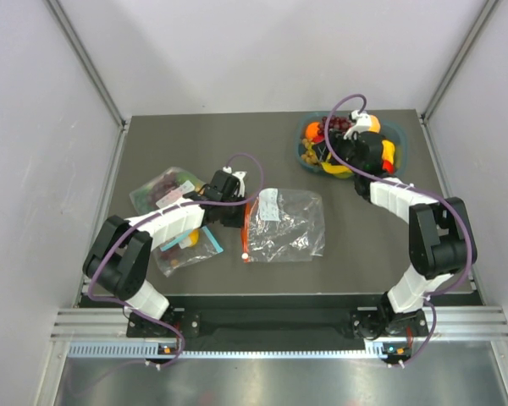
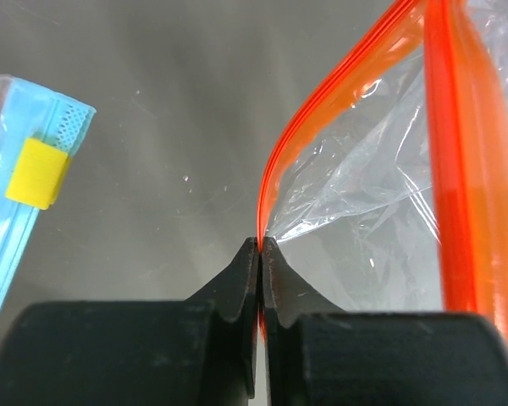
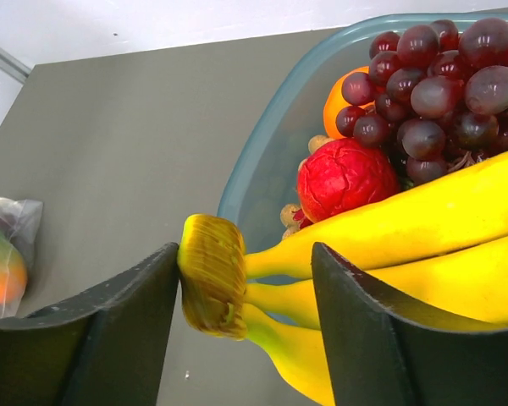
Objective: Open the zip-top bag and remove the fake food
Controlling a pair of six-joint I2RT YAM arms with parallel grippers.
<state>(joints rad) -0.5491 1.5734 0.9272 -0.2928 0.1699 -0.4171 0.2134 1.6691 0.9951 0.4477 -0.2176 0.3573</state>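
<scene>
The zip-top bag (image 1: 284, 224) lies flat and empty mid-table, its red-orange zip strip (image 2: 275, 178) facing my left gripper (image 1: 237, 207). In the left wrist view the left gripper (image 2: 261, 245) is shut on that strip, with clear film (image 2: 364, 194) to the right. The yellow banana bunch (image 3: 406, 228) lies in a teal bowl (image 3: 271, 144) beside the purple grapes (image 3: 432, 93). My right gripper (image 3: 245, 249) is open around the banana stem, which touches the left finger. From above it (image 1: 345, 161) hovers at the bowl (image 1: 303, 154). I cannot make out the lemon.
Two bags with teal-blue strips lie on either side of the left arm (image 1: 165, 190) (image 1: 186, 245); one shows in the left wrist view (image 2: 25, 169). A red fruit (image 3: 347, 178) and an orange one (image 3: 334, 101) sit in the bowl. White walls enclose the table.
</scene>
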